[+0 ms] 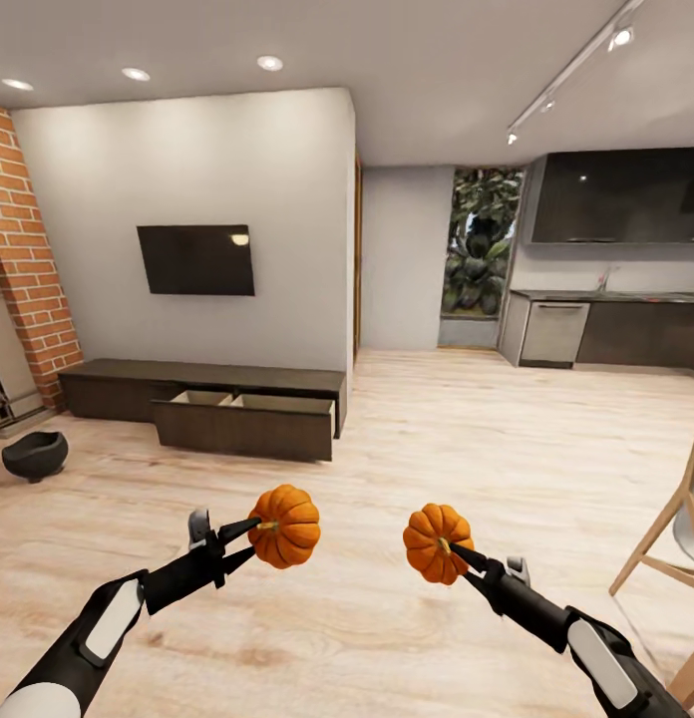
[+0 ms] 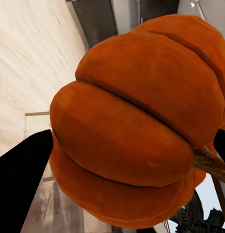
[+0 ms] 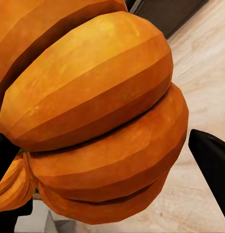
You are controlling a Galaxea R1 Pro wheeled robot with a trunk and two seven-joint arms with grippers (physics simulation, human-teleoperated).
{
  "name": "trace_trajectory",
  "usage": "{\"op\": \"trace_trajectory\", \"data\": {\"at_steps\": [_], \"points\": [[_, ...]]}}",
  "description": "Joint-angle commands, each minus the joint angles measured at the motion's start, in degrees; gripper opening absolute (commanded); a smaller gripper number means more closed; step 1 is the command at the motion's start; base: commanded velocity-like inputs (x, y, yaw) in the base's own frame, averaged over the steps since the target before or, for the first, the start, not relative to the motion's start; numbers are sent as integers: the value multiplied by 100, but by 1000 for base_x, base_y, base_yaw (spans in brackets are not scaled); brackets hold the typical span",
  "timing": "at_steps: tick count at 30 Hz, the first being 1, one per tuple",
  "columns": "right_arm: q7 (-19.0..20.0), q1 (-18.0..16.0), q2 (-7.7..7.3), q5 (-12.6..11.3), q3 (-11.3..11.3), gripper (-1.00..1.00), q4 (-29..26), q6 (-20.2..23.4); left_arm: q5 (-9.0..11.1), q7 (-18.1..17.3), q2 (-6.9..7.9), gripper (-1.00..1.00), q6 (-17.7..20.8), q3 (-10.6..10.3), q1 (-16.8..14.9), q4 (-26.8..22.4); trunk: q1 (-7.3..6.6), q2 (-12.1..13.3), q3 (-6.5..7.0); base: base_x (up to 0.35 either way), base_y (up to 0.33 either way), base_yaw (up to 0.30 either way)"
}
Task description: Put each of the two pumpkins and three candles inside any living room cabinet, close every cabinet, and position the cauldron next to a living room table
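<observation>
The left tool (image 1: 255, 526) is closed on the stem side of one pumpkin (image 1: 285, 526), which is held up in the air above the wooden floor (image 1: 437, 439). The right tool (image 1: 457, 550) is clamped likewise on the second pumpkin (image 1: 437, 541), carried at about the same height, well apart from the first. Beyond them, the long dark cabinet (image 1: 202, 384) is seen against the white wall, with one drawer (image 1: 244, 424) pulled open. The black cauldron (image 1: 35, 455) is set on the floor near the cabinet's left end.
</observation>
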Motion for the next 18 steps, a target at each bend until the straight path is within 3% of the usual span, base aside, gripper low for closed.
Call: {"op": "trace_trajectory", "data": {"at_steps": [1,9,18], "points": [[-15,-3,-3,-83,-10,-100,-6,64,60,-8,-2,-100,57,12,-7,-2,3,-3,-9,343,-93,155],[53,-5,3,-82,-16,-100,-6,111,53,-20,2,-100,57,12,-6,-2,3,-3,-36,343,-93,146],[60,1,-73,-88,-8,-100,-6,84,52,-2,-16,-100,57,-2,-9,-2,3,-3,-45,343,-89,23]]}}
